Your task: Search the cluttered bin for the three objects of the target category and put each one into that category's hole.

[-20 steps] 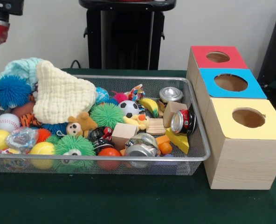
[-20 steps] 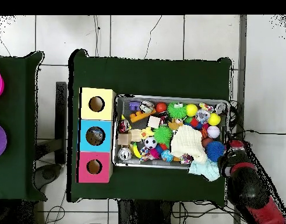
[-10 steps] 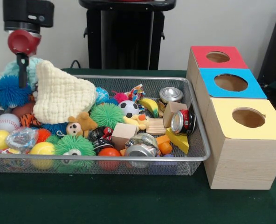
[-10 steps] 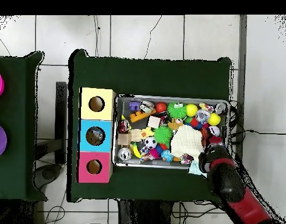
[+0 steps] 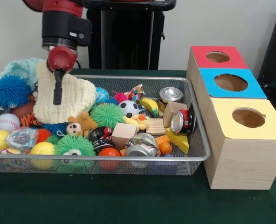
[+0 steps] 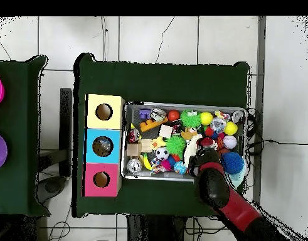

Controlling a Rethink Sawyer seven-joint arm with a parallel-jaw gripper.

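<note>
- One gripper (image 5: 58, 88) hanging over cream knitted cloth (image 5: 77, 95) in mesh bin (image 5: 194, 154); open or clenched, cannot tell.
- Three holed boxes (image 5: 243, 140) beside bin.

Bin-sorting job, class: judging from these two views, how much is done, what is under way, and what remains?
Done: something already lies in the blue box; the bin is full. Under way: the end effector hangs over the cream cloth, gripping nothing visible. Left: the remaining target items must go into a box hole, e.g. the yellow one.
</note>
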